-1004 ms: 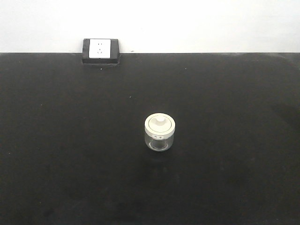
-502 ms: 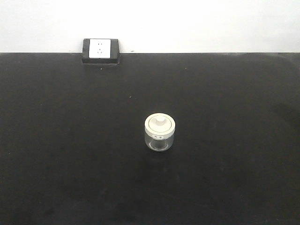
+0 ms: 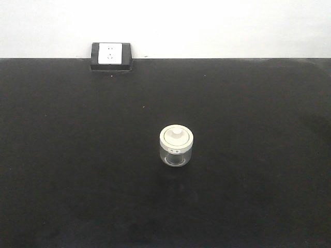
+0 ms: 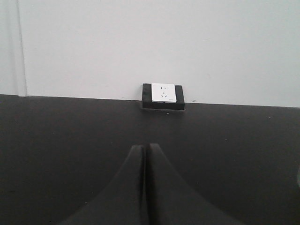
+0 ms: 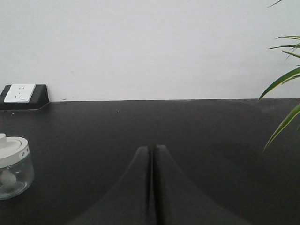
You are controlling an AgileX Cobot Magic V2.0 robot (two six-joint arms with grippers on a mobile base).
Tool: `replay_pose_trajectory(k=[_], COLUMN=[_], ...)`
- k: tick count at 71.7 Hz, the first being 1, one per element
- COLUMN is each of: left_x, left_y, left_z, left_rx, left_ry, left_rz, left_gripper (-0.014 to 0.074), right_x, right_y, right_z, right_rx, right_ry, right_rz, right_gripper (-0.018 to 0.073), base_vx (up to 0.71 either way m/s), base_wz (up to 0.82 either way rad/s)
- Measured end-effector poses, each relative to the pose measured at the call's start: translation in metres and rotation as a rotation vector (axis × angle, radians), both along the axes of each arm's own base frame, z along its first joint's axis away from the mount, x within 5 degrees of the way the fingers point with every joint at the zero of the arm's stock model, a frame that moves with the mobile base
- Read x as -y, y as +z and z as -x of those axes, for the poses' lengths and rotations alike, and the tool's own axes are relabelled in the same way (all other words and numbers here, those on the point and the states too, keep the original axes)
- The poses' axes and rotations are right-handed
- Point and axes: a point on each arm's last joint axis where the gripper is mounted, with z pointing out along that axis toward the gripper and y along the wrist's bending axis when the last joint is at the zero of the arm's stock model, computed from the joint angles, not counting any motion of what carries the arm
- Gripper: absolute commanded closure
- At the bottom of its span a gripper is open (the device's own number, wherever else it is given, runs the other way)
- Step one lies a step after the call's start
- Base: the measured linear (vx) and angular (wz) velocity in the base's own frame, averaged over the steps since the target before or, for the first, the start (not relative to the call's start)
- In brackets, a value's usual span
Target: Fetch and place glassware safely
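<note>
The small clear glass jar [image 3: 176, 146] with a round off-white lid and knob stands upright in the middle of the black table [image 3: 77, 155]. It also shows at the left edge of the right wrist view [image 5: 13, 166]. My left gripper [image 4: 145, 146] is shut and empty, low over the table, pointing at the far wall. My right gripper [image 5: 153, 147] is shut and empty, to the right of the jar and apart from it. Neither gripper shows in the front view.
A black box with a white socket plate [image 3: 110, 55] sits at the table's far edge against the white wall; it also shows in the left wrist view [image 4: 163, 96] and the right wrist view [image 5: 23, 95]. Green plant leaves [image 5: 283, 79] hang at the right.
</note>
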Motion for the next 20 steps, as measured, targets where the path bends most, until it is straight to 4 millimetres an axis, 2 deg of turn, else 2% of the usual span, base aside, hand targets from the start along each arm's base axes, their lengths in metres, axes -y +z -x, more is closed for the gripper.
replay_pose_trajectory(k=[20], left_x=[0.0000], left_y=[0.0000], left_z=[0.0000], left_rx=[0.000], left_ry=[0.000], left_rz=[0.000], left_gripper=[0.0603], right_x=[0.0000], right_y=[0.0000], right_z=[0.0000], right_rx=[0.000], right_ry=[0.000], right_rz=[0.000], right_gripper=[0.0567], base_vx=[0.00], base_wz=[0.00])
